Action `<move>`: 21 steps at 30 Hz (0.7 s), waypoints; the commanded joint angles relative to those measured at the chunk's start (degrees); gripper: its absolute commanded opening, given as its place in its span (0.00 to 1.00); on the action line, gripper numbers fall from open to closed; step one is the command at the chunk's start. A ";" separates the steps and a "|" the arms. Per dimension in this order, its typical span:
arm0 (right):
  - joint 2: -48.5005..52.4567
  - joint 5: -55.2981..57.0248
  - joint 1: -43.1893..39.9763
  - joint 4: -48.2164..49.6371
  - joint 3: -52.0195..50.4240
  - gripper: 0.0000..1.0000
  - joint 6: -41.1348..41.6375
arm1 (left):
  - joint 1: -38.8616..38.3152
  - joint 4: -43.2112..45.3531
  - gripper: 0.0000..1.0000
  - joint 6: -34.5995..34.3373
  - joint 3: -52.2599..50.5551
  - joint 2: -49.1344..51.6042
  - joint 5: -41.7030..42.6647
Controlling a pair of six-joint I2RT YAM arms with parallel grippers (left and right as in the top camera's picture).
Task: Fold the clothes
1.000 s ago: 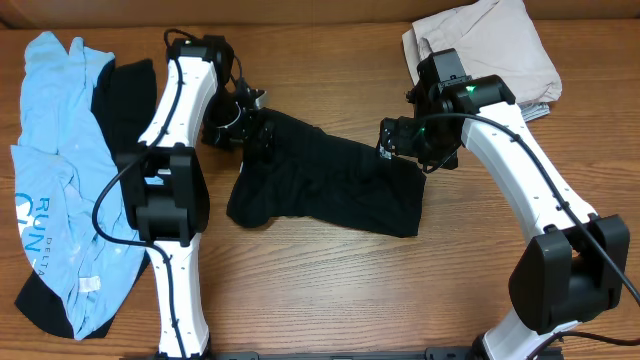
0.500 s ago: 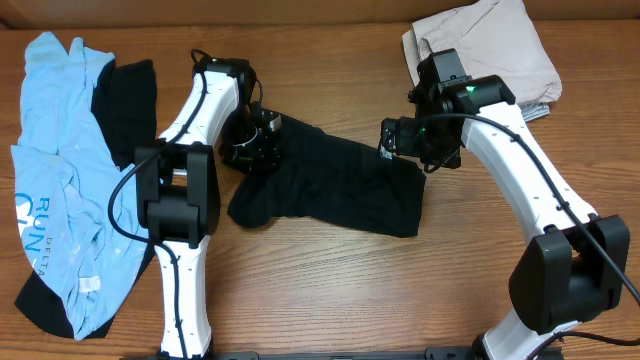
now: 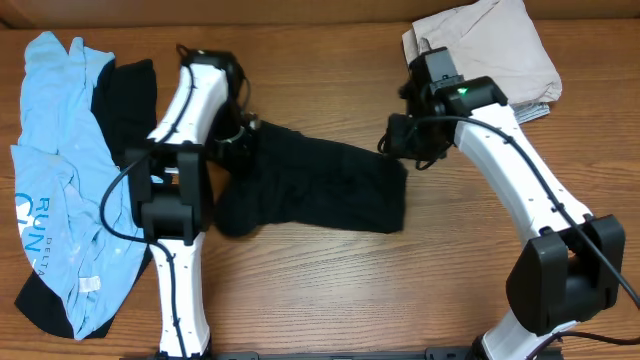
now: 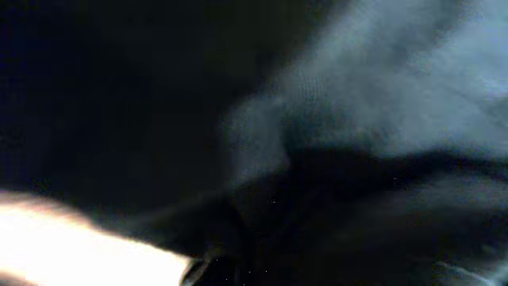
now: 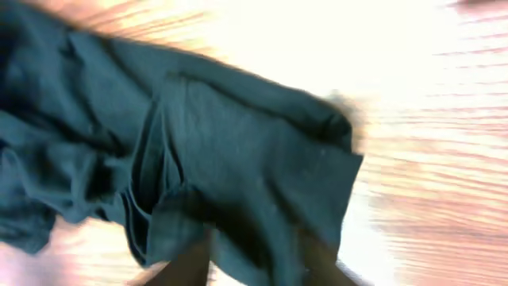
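The clothes in play are a large black garment (image 3: 315,190) lying crumpled at the table's middle. My left gripper (image 3: 243,133) is at its upper left corner, shut on the cloth. Dark fabric (image 4: 317,119) fills the left wrist view, so the fingers are hidden there. My right gripper (image 3: 393,143) is at the garment's upper right corner. In the right wrist view the garment (image 5: 222,143) runs between the two dark fingers (image 5: 189,262), which are closing on a fold near its edge.
A light blue printed T-shirt (image 3: 55,190) lies spread at the far left over another black piece (image 3: 125,100). Beige pieces (image 3: 490,50) are heaped at the back right. Wooden tabletop (image 3: 350,290) shows in front of the garment.
The left gripper went from open to shut on the black garment, and the right is still closing. The left gripper shifted at the upper left corner, and the garment slid a little left, its right edge drawn in.
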 commanded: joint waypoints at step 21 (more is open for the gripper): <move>18.27 -8.48 7.43 10.99 0.57 0.04 13.53 | -0.04 -6.03 0.04 1.62 17.49 -7.39 -1.11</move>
